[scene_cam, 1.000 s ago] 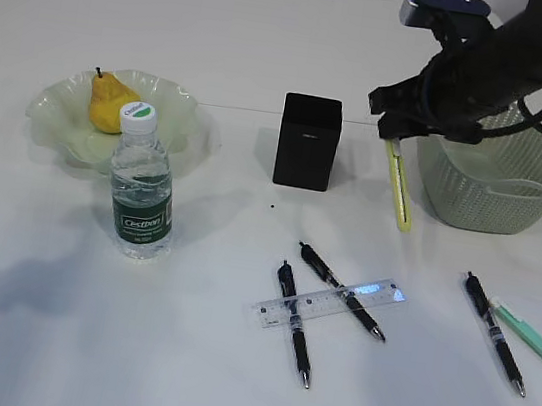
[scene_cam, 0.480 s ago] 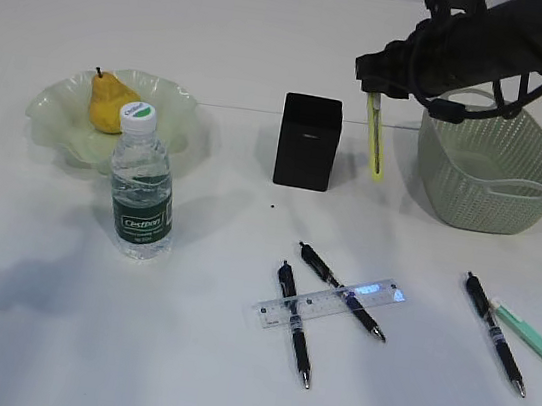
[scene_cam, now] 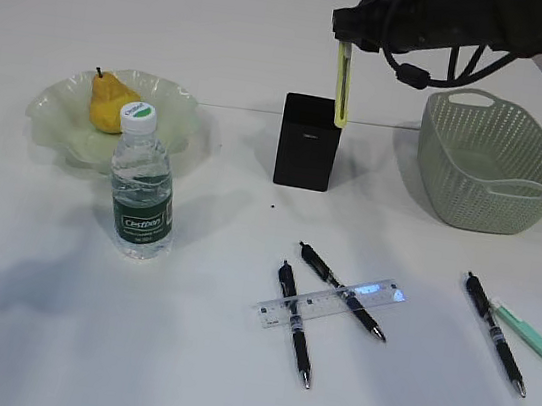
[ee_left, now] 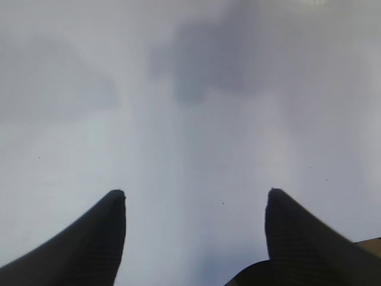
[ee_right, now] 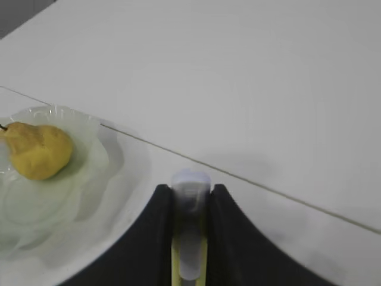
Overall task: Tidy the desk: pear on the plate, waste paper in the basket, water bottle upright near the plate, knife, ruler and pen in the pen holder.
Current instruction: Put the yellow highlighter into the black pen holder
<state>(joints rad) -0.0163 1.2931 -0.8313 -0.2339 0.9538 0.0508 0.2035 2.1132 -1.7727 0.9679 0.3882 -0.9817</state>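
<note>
My right gripper is shut on a yellow-green knife that hangs upright, its lower end just above the right rim of the black pen holder. In the right wrist view the knife sits between the shut jaws. The pear lies on the pale green plate, and both show in the right wrist view: pear, plate. The water bottle stands upright in front of the plate. A clear ruler lies across two black pens. My left gripper is open over bare table. No waste paper shows.
A green woven basket stands at the right. Another black pen and a teal pen-like item lie at the front right.
My right gripper has carried the knife up and to the left, from beside the basket to above the pen holder. Nothing else has moved.
</note>
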